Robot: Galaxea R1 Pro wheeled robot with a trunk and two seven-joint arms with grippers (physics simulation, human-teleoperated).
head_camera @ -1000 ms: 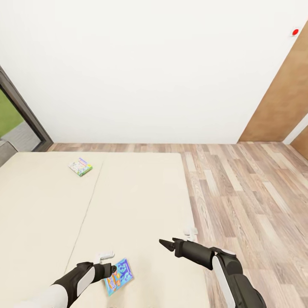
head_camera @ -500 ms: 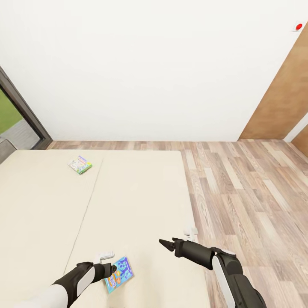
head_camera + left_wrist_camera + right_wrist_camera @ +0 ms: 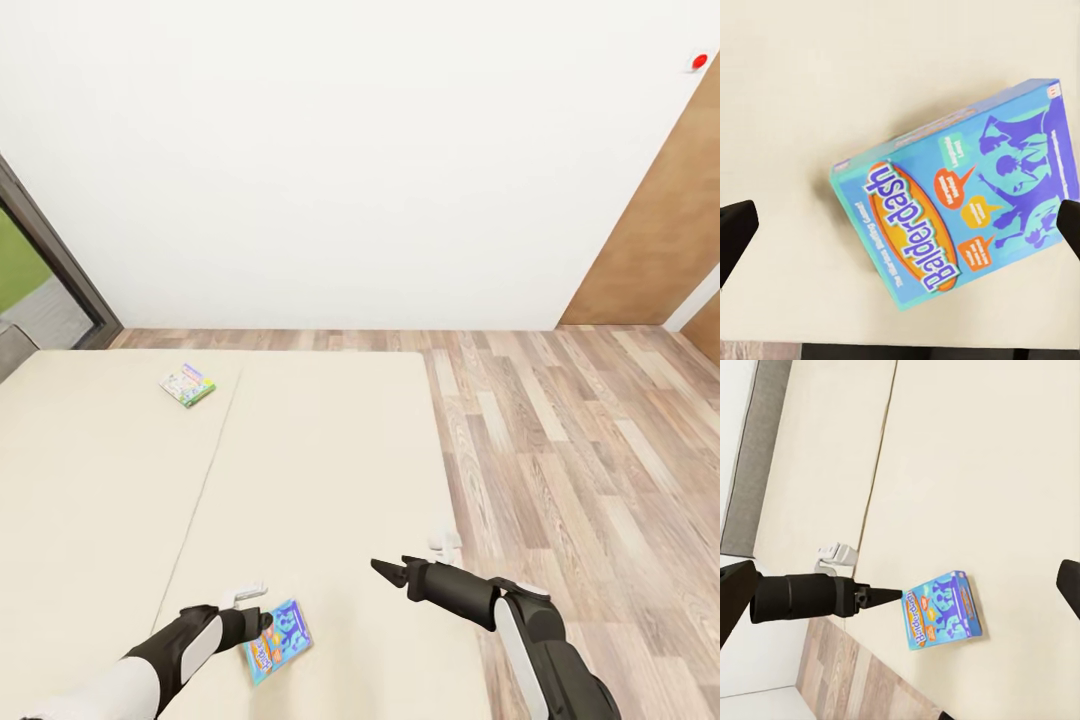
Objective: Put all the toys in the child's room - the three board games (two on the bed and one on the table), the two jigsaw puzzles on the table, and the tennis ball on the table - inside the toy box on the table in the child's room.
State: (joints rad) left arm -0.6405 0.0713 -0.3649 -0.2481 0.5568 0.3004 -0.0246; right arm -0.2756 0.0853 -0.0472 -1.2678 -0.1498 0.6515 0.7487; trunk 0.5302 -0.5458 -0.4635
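The blue Balderdash box (image 3: 277, 641) lies flat on the bed (image 3: 320, 470), at 7 o'clock in the head view, directly under the spread left gripper (image 3: 900, 225). The pick-up step is still to be done (nothing gripped yet): a descent and a closing across the box edges are called for. The right gripper (image 3: 390, 569) is held open, at 5 o'clock.

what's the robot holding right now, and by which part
Nothing. The left gripper is open above the blue game on the bed; the right gripper is empty.

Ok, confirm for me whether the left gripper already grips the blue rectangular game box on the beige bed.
No: the left gripper is open, fingers wide either side of the blue game box, which lies flat.
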